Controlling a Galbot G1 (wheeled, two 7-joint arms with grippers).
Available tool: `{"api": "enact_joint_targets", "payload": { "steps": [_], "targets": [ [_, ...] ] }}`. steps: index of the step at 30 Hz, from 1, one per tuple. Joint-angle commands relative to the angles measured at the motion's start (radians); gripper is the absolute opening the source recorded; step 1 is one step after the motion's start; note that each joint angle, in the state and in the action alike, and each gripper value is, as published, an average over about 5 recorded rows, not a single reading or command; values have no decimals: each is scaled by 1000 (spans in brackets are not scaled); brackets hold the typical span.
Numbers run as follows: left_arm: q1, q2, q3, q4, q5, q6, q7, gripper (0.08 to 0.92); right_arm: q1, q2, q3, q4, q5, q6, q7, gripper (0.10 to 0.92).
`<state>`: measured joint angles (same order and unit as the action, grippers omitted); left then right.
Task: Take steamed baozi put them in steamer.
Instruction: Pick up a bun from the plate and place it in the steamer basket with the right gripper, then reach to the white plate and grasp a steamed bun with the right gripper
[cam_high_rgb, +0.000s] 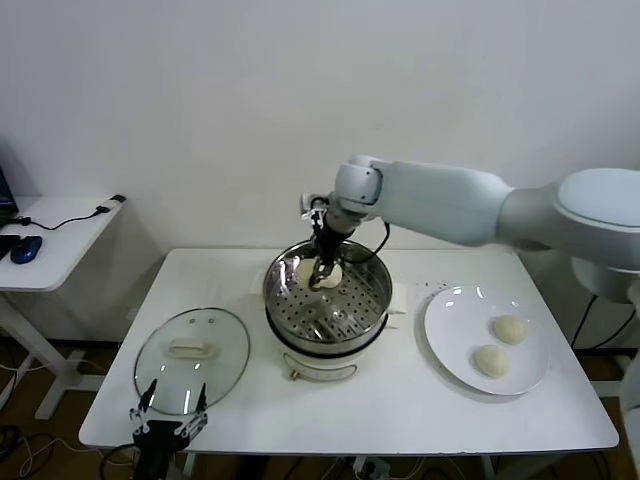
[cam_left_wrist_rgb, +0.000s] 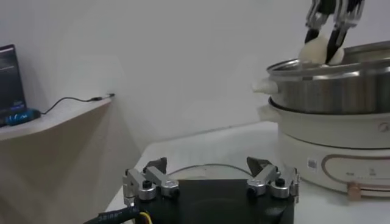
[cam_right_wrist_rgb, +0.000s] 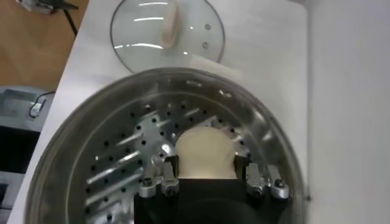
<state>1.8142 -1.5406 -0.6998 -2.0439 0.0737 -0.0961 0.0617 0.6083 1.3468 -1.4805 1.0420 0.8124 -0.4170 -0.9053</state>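
Over the back part of the steamer (cam_high_rgb: 372, 312), my right gripper (cam_high_rgb: 325, 278) is shut on a cream-white baozi (cam_high_rgb: 331, 276). In the right wrist view that baozi (cam_right_wrist_rgb: 205, 152) fills the gap between the fingers (cam_right_wrist_rgb: 169, 169), just above the perforated tray of the steamer (cam_right_wrist_rgb: 109, 152). Two baozi (cam_high_rgb: 509, 328) (cam_high_rgb: 490, 360) rest on the white plate (cam_high_rgb: 448, 340) to the right. My left gripper (cam_high_rgb: 168, 408) is parked open at the table's front left edge. In its wrist view the left gripper (cam_left_wrist_rgb: 210, 171) is empty.
A glass lid (cam_high_rgb: 192, 358) with a cream handle lies flat left of the steamer, just beyond the left gripper. A side table (cam_high_rgb: 60, 225) with a cable and a mouse stands farther left. A white wall runs close behind the table.
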Motion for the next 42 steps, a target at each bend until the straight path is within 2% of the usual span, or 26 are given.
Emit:
{"api": "enact_joint_targets", "payload": {
  "steps": [1, 12, 20, 24, 29, 35, 42],
  "targets": [
    [-14, -5, 2, 12, 4, 5, 0, 823, -79, 90, -15, -61, 9, -7, 18, 594],
    [-20, -10, 6, 21, 9, 7, 0, 823, -92, 80, -31, -49, -2, 0, 23, 609],
    [-20, -12, 7, 23, 13, 6, -1, 823, -75, 59, -25, -34, -2, 0, 22, 792],
    [-21, -13, 10, 22, 17, 6, -1, 823, -35, 21, -16, 8, 0, 6, 20, 820],
    [-18, -15, 22, 17, 29, 3, -3, 823, 124, -114, -57, 155, 27, 51, -2, 823],
    [-14, -10, 24, 12, 35, 3, -3, 823, 303, -360, -134, 331, 40, 99, -40, 823],
    [2, 1, 26, 9, 42, -3, -5, 823, 326, -681, -164, 472, -143, 120, -97, 823]
  ]
}}
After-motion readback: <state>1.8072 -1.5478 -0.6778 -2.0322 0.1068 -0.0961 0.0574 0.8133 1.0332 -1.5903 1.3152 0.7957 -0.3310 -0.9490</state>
